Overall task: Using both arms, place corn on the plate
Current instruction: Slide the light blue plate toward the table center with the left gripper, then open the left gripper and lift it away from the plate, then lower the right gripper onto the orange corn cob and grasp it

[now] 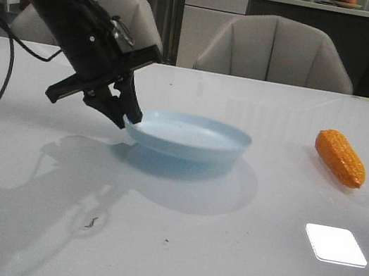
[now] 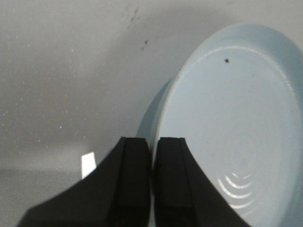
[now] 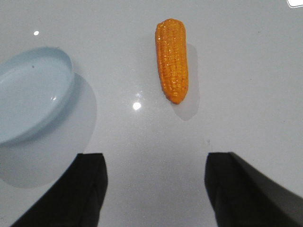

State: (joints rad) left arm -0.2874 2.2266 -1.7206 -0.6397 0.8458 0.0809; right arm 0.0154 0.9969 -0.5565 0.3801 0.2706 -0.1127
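A: Where is the plate (image 1: pixel 192 136)?

B: Centre of the front view, on the white counter (image 1: pixel 234 261), raised at its left edge. The left hand (image 1: pixel 128 115) pinches that rim, one finger (image 2: pixel 174 182) over the inside and the other outside, nearly closed on the thin edge.

A: And the corn (image 1: pixel 340 158)?

B: At the right of the front view, lying flat on the counter, well apart from the plate. In the right wrist view it sits at upper centre, nothing touching it.

A: The right hand (image 3: pixel 154 189)?

B: Spread wide and empty, its two dark fingers (image 3: pixel 78 189) at the lower corners of that view, short of the corn.
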